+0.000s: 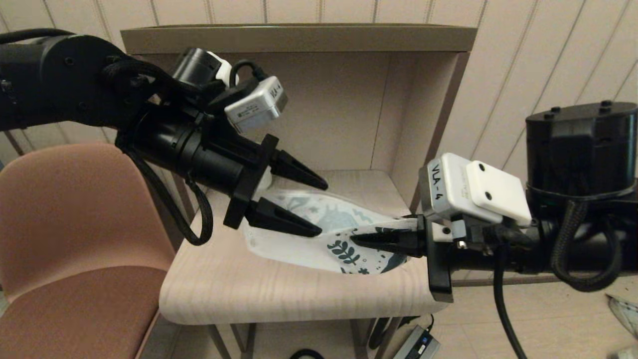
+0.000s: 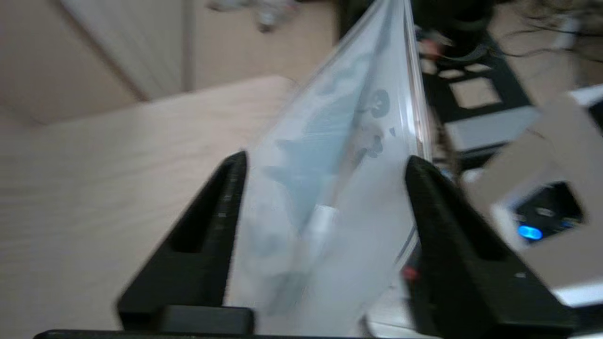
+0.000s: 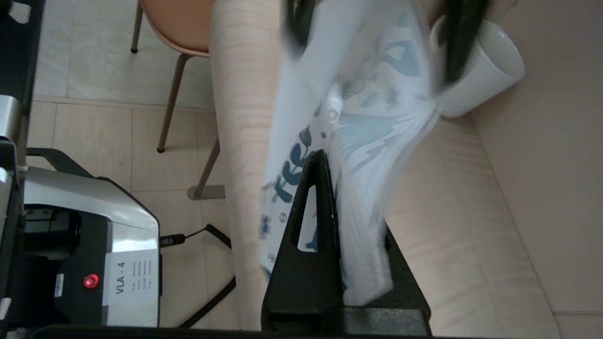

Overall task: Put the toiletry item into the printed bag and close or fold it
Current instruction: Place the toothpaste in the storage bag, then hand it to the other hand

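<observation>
The printed bag (image 1: pixel 319 224), white with dark teal leaf print, hangs just above the light wooden shelf board (image 1: pixel 259 289), pulled toward the right. My right gripper (image 1: pixel 356 239) is shut on the bag's printed end (image 3: pixel 377 132), its black fingertips (image 3: pixel 320 162) pinching the film. My left gripper (image 1: pixel 321 207) stands open at the bag's other end, one finger above it and one below. In the left wrist view the bag (image 2: pixel 339 141) fills the gap between the spread fingers (image 2: pixel 226 188). The toiletry item (image 2: pixel 321 221), a slim white tube, shows blurred through the bag's film.
A ribbed white mug (image 3: pixel 480 70) stands upright at the back of the shelf, close to the bag. The cabinet's side wall (image 1: pixel 428 114) rises on the right. A brown chair (image 1: pixel 75 224) stands to the left. The robot's base (image 3: pixel 94 235) sits on the floor below.
</observation>
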Robot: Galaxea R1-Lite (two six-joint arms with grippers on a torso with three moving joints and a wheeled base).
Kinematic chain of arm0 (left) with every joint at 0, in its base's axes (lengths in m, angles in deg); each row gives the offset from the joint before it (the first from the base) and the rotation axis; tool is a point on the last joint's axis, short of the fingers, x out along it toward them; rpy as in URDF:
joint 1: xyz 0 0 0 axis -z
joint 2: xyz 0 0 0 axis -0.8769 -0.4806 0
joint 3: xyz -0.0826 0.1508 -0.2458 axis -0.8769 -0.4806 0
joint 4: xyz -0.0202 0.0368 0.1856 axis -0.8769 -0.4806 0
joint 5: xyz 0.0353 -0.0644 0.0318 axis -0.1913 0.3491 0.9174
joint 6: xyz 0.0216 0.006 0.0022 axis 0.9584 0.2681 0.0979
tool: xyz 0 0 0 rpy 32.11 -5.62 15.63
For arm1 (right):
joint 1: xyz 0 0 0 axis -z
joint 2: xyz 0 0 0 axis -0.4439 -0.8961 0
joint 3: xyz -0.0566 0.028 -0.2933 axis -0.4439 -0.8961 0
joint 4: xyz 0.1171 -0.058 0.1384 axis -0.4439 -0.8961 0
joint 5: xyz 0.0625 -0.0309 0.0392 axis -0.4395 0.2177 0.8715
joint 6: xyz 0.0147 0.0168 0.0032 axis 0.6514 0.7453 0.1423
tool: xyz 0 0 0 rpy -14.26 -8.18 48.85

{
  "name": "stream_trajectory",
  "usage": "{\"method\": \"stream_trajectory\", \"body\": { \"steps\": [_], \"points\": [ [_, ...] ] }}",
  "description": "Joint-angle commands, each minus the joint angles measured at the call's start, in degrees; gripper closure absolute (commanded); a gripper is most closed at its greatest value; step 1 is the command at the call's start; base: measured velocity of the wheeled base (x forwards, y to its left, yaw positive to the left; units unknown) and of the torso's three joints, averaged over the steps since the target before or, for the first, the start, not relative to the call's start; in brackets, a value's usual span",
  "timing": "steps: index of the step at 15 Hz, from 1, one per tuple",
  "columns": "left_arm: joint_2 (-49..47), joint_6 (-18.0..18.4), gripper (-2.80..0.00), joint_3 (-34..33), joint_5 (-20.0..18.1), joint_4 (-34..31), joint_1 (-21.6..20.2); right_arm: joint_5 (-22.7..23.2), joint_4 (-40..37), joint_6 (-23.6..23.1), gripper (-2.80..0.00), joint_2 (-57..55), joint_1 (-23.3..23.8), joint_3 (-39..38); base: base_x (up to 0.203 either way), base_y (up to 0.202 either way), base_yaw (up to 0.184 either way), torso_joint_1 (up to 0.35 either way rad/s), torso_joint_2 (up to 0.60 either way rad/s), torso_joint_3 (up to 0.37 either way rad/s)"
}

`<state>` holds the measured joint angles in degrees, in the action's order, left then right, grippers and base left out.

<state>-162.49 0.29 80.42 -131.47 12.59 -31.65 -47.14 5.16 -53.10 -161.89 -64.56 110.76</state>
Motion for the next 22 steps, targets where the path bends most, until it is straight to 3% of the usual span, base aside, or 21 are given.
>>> {"method": "stream_trajectory", "body": {
  "steps": [1, 6, 9, 11, 12, 17, 22],
  "points": [
    [-0.6, -0.1, -2.80, 3.8, -0.4, 0.7, -4.2, 0.2, 0.1, -0.1, 0.00, 0.2, 0.3, -0.4, 0.000, 0.000, 0.000, 0.000, 0.00, 0.000],
    [1.1, -3.7, -2.80, 4.0, -2.3, 3.0, -12.6, 0.2, 0.1, 0.6, 0.00, 1.1, 0.5, -0.7, 0.000, 0.000, 0.000, 0.000, 0.00, 0.000],
    [2.0, -4.0, -2.80, 3.4, -7.3, -5.9, -17.7, 0.4, 0.1, 1.0, 0.00, 2.8, 1.8, -0.6, 0.000, 0.000, 0.000, 0.000, 0.00, 0.000],
    [2.7, -3.1, -2.80, 0.7, -8.1, -10.8, -18.9, 0.4, 0.1, 2.0, 0.00, 3.3, 2.0, -0.7, 0.000, 0.000, 0.000, 0.000, 0.00, 0.000],
    [3.6, -2.4, 0.00, -1.7, -8.1, -11.6, -19.4, 0.4, 0.1, 2.2, 0.00, 3.5, 2.0, -0.7, 0.000, 0.000, 0.000, 0.000, 0.00, 0.000],
    [7.4, -1.5, 0.00, -11.9, -10.0, -10.9, -21.1, 0.1, 0.6, 3.5, 0.00, 3.8, 3.1, 0.4, 0.000, 0.000, 0.000, 0.000, 0.00, 0.000],
    [7.2, -1.7, 0.00, -17.6, -12.8, -5.5, -22.9, -0.1, 3.9, 5.9, 0.00, 3.6, 3.7, 2.0, 0.000, 0.000, 0.000, 0.000, 0.00, 0.000]
  ]
}}
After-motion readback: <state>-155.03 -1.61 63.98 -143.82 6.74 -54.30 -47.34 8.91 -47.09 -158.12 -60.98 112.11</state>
